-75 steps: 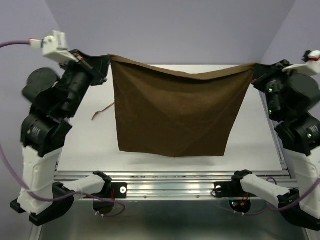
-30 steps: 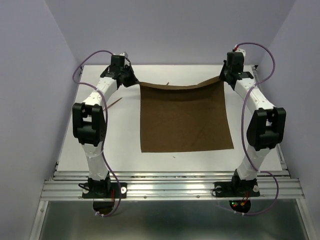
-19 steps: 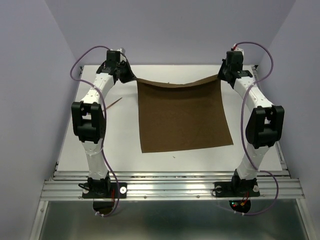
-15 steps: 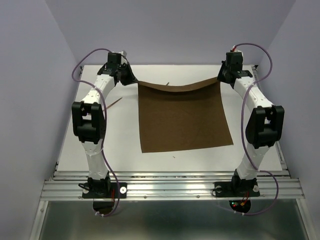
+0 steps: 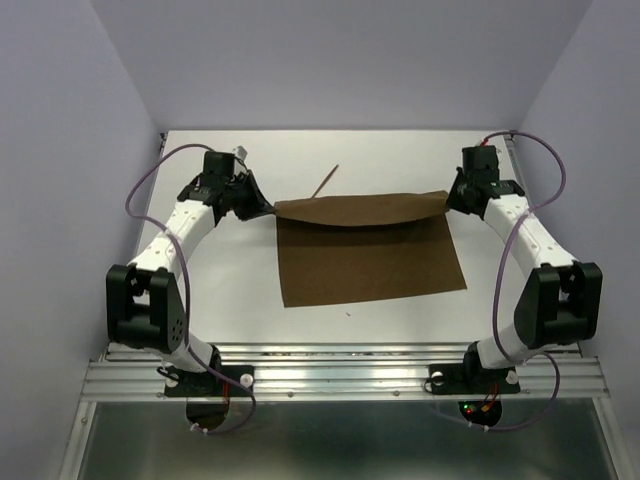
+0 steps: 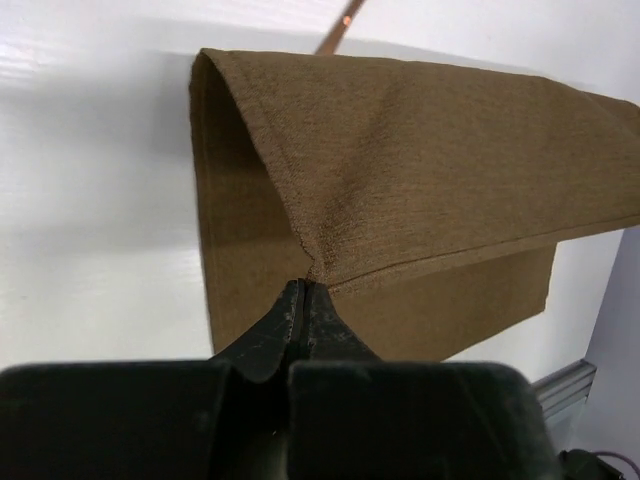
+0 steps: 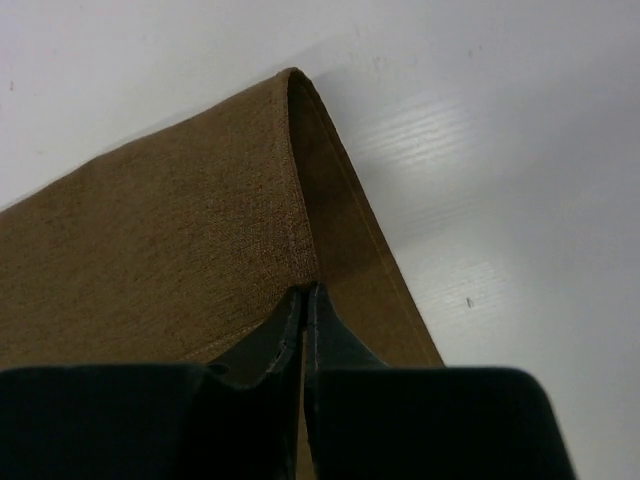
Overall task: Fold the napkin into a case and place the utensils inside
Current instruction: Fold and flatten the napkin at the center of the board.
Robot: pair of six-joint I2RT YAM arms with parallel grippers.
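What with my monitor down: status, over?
Left claw, right claw shut on far corners of napkin. Far edge partly folded over. One utensil beyond fold, not blocking.

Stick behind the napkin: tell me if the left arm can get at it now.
Probably not yet: its jaws are shut on the napkin. Once it lets go, the stick lies near and mostly uncovered.

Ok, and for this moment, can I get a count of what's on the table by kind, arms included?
napkin: 1, dark brown, far edge doubled over
utensil: 1 reddish-brown stick in view, beyond the napkin
arms: 2, left arm and right arm, the jaws of each shut on a napkin corner
Total: 4
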